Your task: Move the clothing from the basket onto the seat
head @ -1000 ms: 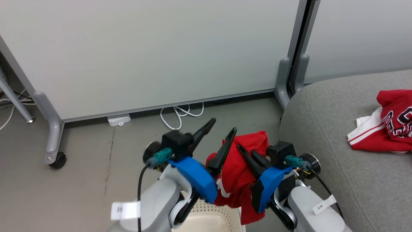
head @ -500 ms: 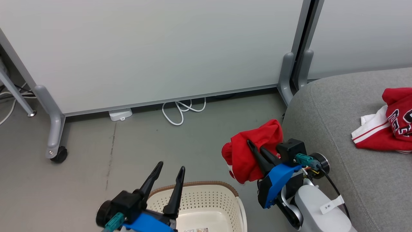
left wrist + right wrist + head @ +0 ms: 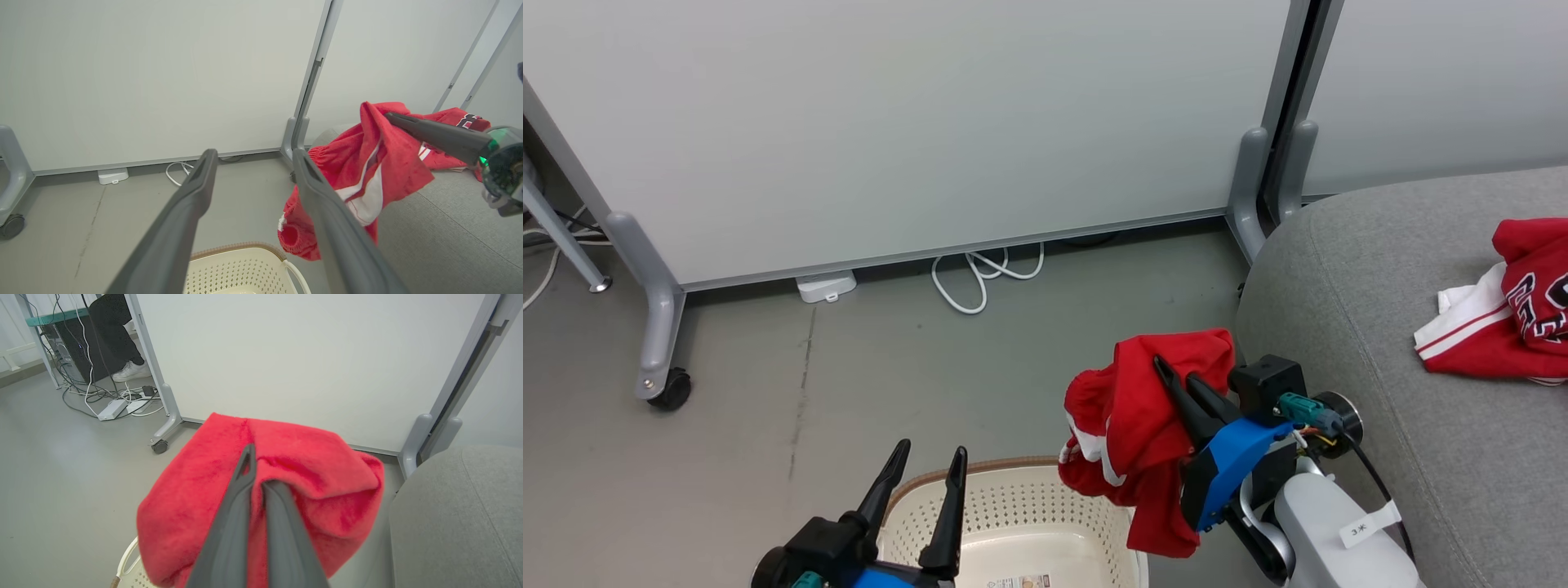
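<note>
Our right gripper [image 3: 1174, 371] is clamped tight on a red garment [image 3: 1131, 425], which we see dangling between the basket [image 3: 1029, 506] and the seat [image 3: 1372, 278]. Our left gripper [image 3: 931, 451] gapes wide and empty by the basket's rim.

My right claw [image 3: 1174, 369] is holding one garment [image 3: 1131, 425] up in the air, between the basket [image 3: 1013, 502] and the seat [image 3: 1380, 310]; the cloth is hanging by the basket's right rim. My left claw [image 3: 931, 449] is hovering over the basket's left side, apart from the garment. The basket is sitting on the floor [image 3: 849, 392] before me, to the left of the seat. The jersey [image 3: 1515, 327] is lying on the seat, far to my right. A partition [image 3: 931, 122] is standing behind everything, with a cable [image 3: 980, 286] lying at its foot.
</note>
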You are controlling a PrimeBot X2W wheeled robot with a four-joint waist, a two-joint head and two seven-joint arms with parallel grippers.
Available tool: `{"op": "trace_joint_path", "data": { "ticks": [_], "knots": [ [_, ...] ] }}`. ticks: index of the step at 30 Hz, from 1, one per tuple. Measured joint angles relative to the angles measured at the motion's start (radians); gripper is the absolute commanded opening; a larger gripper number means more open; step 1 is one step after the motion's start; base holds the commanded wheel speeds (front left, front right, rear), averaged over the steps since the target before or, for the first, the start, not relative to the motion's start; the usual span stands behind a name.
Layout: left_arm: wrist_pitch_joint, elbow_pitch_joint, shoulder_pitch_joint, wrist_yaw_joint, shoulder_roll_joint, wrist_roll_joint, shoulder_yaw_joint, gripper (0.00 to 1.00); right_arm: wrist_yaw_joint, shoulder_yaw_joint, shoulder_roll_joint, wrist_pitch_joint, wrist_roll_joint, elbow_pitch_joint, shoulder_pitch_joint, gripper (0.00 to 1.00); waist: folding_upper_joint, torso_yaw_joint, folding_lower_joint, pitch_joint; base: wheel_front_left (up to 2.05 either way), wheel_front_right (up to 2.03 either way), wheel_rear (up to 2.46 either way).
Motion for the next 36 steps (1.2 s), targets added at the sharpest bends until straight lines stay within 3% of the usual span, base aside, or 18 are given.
{"op": "trace_joint_path", "data": {
  "ticks": [9, 27, 36],
  "knots": [
    [0.000, 0.030, -0.027, 0.000, -0.013, 0.003, 0.005, 1.00, 0.000, 0.017, 0.001, 0.003, 0.003, -0.014, -0.004, 0.00, 0.0000, -0.085, 0.0000, 0.013, 0.00, 0.00, 0.00],
    [0.000, -0.020, -0.042, 0.000, 0.050, -0.034, -0.037, 1.00, 0.000, 0.012, 0.000, -0.013, 0.011, -0.007, -0.009, 0.00, 0.0000, -0.419, 0.0000, 0.047, 0.00, 0.00, 0.00],
    [0.000, -0.017, -0.055, 0.000, 0.057, -0.035, -0.066, 1.00, 0.000, -0.015, -0.001, -0.024, 0.004, -0.003, -0.004, 0.00, 0.0000, -0.514, 0.0000, 0.061, 0.00, 0.00, 0.00]
  ]
}}
